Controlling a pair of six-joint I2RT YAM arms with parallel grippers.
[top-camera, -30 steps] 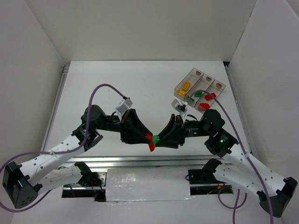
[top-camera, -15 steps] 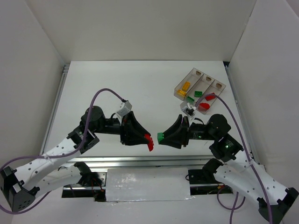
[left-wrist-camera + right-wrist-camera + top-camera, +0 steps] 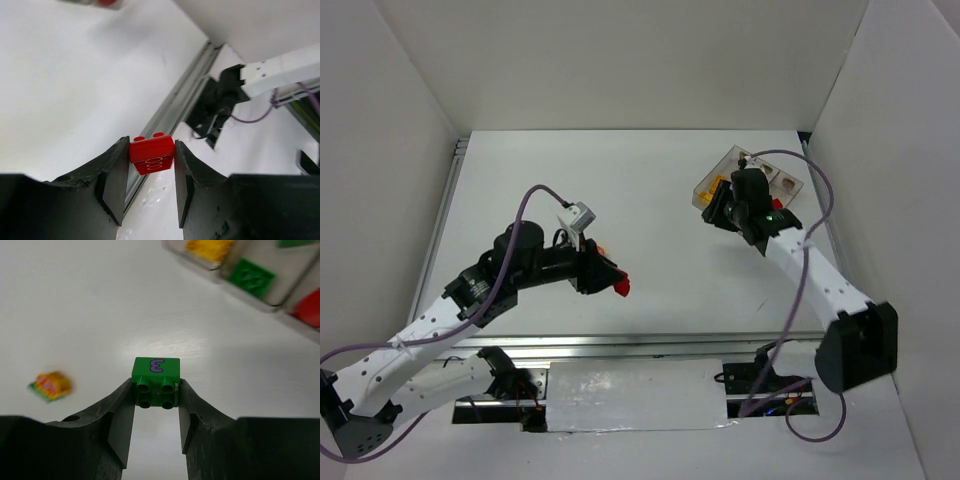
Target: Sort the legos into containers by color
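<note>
Your left claw [image 3: 151, 146] is clenched on a red brick [image 3: 151, 156], held above the white worktop [image 3: 650, 190] near its front rail, presumably ready to carry to the tray; your right claw [image 3: 156, 386] grips a green brick [image 3: 155, 371] just short of the tray [image 3: 272, 302], likely lining up on the middle compartment, where a green brick lies between yellow and red ones. The overhead view shows the arms well apart, the right arm hiding much of the tray; the right wrist view better shows the compartments' contents and a loose orange-and-green brick [image 3: 49, 386] on the worktop.
</note>
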